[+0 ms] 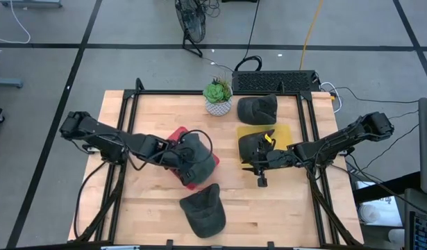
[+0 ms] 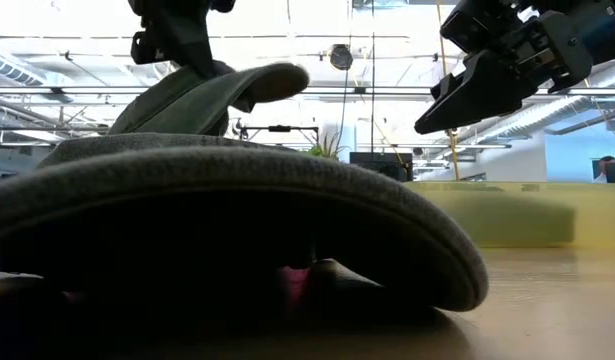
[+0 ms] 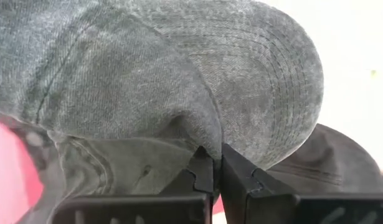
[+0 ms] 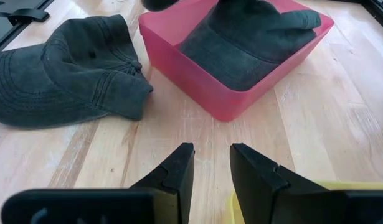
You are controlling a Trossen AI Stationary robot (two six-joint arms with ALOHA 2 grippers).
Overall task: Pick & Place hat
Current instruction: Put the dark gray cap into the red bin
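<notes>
Red bin (image 1: 176, 136) mostly hidden under hat (image 1: 199, 158), L gripper (image 3: 216, 171) pinching it; R gripper (image 4: 211, 163) empty, fingers apart, bare wood at 9 o'clock.

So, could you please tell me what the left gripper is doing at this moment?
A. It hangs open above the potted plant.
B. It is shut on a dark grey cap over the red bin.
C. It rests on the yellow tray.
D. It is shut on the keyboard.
B: the left gripper pinches the fabric of a dark grey cap, which sits over the red bin in the high view.
</notes>
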